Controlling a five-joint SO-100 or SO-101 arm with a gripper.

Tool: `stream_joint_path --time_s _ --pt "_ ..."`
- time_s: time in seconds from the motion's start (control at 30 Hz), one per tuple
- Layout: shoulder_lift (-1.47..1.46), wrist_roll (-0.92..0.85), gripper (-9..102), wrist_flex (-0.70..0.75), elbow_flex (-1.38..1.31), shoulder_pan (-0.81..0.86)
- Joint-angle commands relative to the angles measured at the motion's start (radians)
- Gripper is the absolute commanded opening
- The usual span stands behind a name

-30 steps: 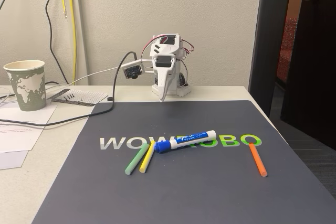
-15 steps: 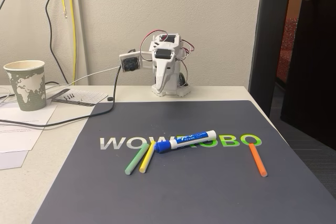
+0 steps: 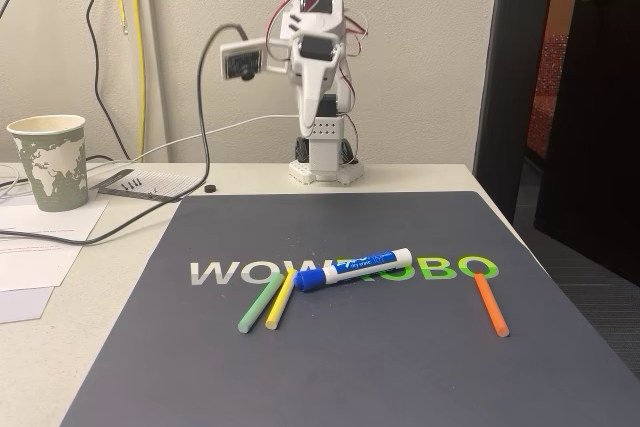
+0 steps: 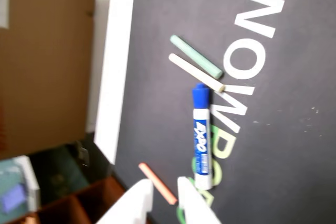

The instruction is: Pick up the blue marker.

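Observation:
The blue marker (image 3: 352,268) lies on the dark mat (image 3: 400,367), a white barrel with a blue label and a dark blue cap at its left end. In the wrist view the blue marker (image 4: 202,140) lies ahead of the fingers with its cap pointing away. My gripper (image 3: 318,119) hangs high at the back of the table, pointing down, far from the marker. In the wrist view my gripper (image 4: 164,182) enters from the bottom edge; a narrow gap shows between its white fingertips (image 4: 185,184), and nothing is held.
A green stick (image 3: 260,305) and a yellow stick (image 3: 281,298) lie just left of the marker's cap, the yellow one touching it. An orange stick (image 3: 491,304) lies to the right. A paper cup (image 3: 48,161), papers and cables sit at the left of the table.
The arm has unfolded upward from its low resting pose. The gripper and wrist camera rose well above the table. The marker and the sticks have not moved.

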Motion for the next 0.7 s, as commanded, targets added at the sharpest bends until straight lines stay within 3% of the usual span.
stream_joint_path --time_s 0.0,0.23,0.67 --pt "-0.135 -0.121 0 -0.006 -0.091 -0.029" --pt "-0.532 -0.339 0 0.189 -0.433 -0.087" --pt "-0.696 -0.351 0 -0.015 -0.35 -0.077"
